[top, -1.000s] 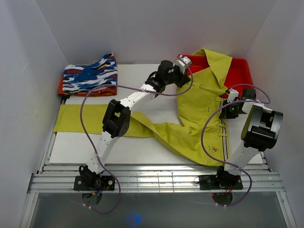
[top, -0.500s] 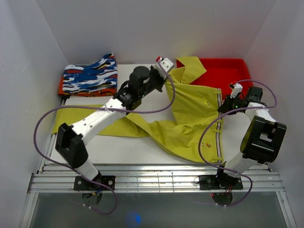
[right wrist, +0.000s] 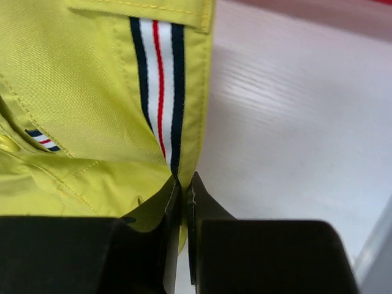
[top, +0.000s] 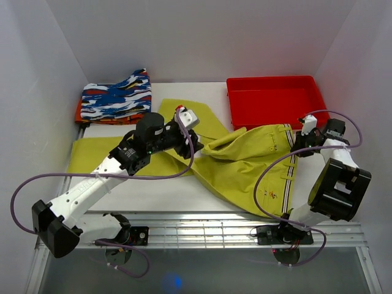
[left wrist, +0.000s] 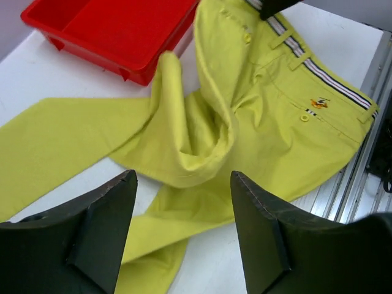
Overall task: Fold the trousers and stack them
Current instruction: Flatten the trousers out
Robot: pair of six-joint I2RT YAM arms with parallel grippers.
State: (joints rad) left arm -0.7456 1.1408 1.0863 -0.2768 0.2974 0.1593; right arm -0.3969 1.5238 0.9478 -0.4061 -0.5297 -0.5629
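Across the white table (top: 159, 190) your trousers (top: 245, 165) lie open but rumpled, a yellow-green cloth with no fold set in it yet. One leg (top: 92, 156) runs flat toward the left edge. The other leg (top: 202, 119) angles toward the rear middle, and the cloth between them is heaped into a soft ridge (left wrist: 202, 147). The waist end lies at the right, just in front of the red tray (top: 272, 98), with its edge running down toward the near rail. You can see a band (right wrist: 160, 73) of dark, white and red stripes along that edge, belt loops crossing it, a small orange logo (left wrist: 318, 103) and a yellow button (left wrist: 304, 117) beside it.

Your left claw (left wrist: 182, 177) hangs over the ridge with its fingers wide apart and nothing between them. Your right claw (right wrist: 182, 180) is pinched tight on the trousers right at the striped band, with cloth squeezed between the tips.

At the rear left sits a folded garment (top: 116, 101) in blue, white and orange, well apart from the trousers.
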